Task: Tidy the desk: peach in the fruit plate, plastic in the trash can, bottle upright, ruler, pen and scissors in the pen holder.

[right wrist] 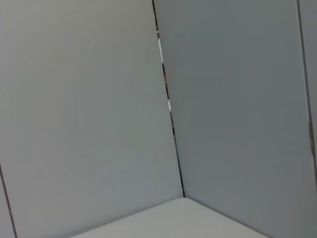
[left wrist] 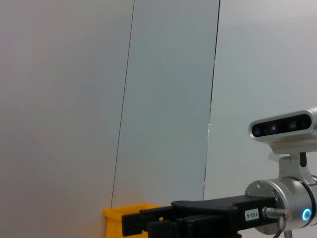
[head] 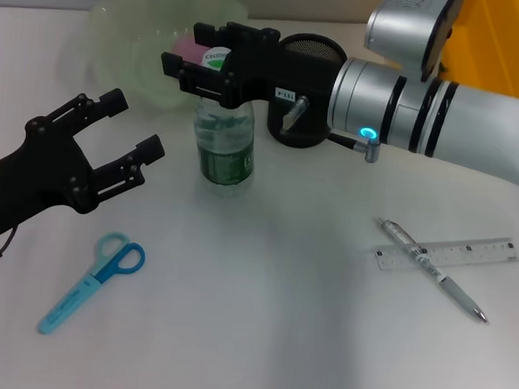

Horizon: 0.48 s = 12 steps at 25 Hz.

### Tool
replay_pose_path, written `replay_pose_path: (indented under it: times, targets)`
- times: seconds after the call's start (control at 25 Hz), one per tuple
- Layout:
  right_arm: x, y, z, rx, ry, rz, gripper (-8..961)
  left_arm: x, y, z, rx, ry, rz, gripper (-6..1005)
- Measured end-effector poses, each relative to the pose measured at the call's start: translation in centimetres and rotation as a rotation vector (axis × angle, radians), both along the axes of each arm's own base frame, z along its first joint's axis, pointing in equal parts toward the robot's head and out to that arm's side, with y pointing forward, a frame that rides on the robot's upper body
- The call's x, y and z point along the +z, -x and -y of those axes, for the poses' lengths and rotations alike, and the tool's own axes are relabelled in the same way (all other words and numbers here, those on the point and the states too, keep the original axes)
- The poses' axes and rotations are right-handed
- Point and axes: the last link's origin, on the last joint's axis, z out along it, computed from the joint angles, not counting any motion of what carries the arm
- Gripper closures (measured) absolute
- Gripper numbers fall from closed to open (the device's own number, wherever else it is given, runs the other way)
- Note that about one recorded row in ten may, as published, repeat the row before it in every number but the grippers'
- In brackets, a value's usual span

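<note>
**A:** How far along does the desk look?

**B:** Partly done, I'd judge. The clear plastic bottle with the green label (head: 224, 147) stands upright on the white bench (head: 267, 337), in front of the black mesh pen holder (head: 306, 95). The right gripper (head: 217, 65) is at the bottle's cap; its black fingers sit on either side of the top, but I cannot tell whether they are clamped on it or just apart from it.

**A:** And the peach?

**B:** Something pink (head: 191, 45) lies in the translucent green fruit plate (head: 119, 38) behind the bottle. It may be the peach, though the right gripper hides most of it.

**A:** The stationery?

**B:** All still out. The light-blue scissors (head: 93, 281) lie on the bench near the left gripper (head: 120, 145), which hovers with its fingers apart, holding nothing. The clear plastic ruler (head: 447, 254) and the silver pen (head: 432, 270) lie crossed, the pen over the ruler, well apart from the pen holder.

**A:** The plastic scrap?

**B:** None shows on the bench. The yellow bin (head: 502, 42) at the far right corner is probably the trash can; its inside is hidden.

**A:** So what's left?

**B:** Ruler, pen and scissors into the holder.
</note>
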Motion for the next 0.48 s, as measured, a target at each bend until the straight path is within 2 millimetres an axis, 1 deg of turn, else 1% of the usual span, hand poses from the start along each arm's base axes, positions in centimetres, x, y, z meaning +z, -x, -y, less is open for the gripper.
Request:
replay_pose_path:
  times: [0.08, 0.32, 0.48]
  targets:
    - [0.1, 0.0, 0.1, 0.005, -0.008, -0.007, 411, 0.0, 0.0, 0.0, 0.0, 0.0, 0.0, 214]
    - [0.7, 0.0, 0.0, 0.009, -0.039, -0.026, 301, 0.1, 0.1, 0.1, 0.002, 0.0, 0.001, 214]
    - [1.1, 0.0, 0.0, 0.003, -0.054, -0.045, 301, 0.1, 0.1, 0.1, 0.001, -0.002, 0.001, 214]
